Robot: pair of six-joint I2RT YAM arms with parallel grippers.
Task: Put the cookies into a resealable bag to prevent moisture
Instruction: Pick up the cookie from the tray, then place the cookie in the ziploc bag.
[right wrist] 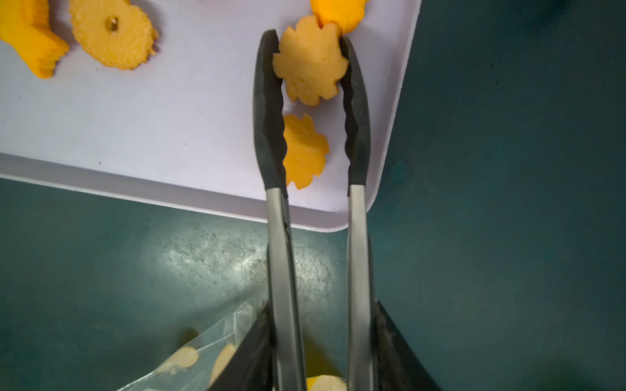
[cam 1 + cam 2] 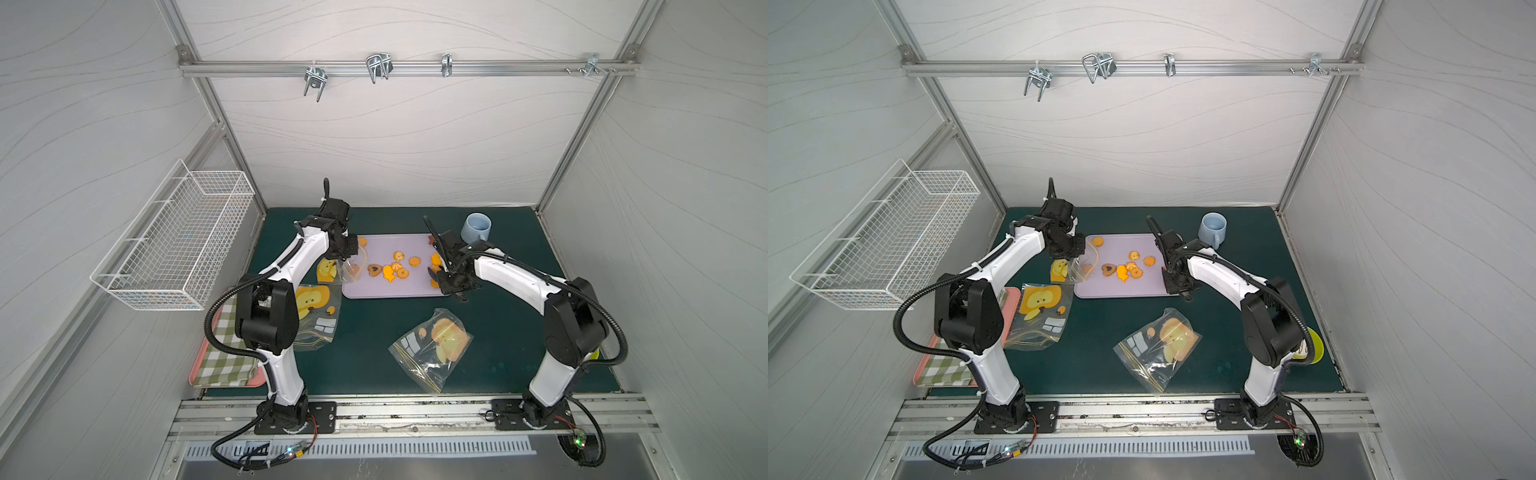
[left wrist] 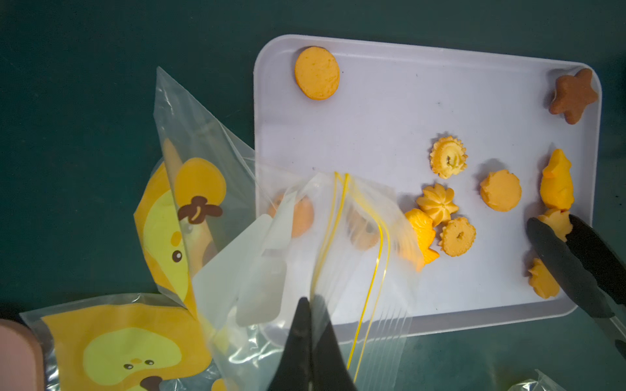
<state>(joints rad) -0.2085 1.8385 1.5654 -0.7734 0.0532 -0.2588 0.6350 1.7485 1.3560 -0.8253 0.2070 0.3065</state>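
The 2 arms reach forward and bend inward. The left gripper has its jaws pinched tight; the right gripper grips with jaws partly apart.

- tray — smooth matt plastic, a few tiny specks on it
- cookies — dry and matt, grainy crumb, rougher on the ridged ones
- tongs — brushed metal arms with a dull sheen, tips sleeved in matt black rubbery stuff
- resealable bag — thin clear plastic film, glossy and creased
- table mat — matt, with a scuffed greyish patch
- wire basket — white coated wire
- mug — smooth, slight gloss
- checked cloth — soft fabric, looks woven
- frame rail — bare satin metal
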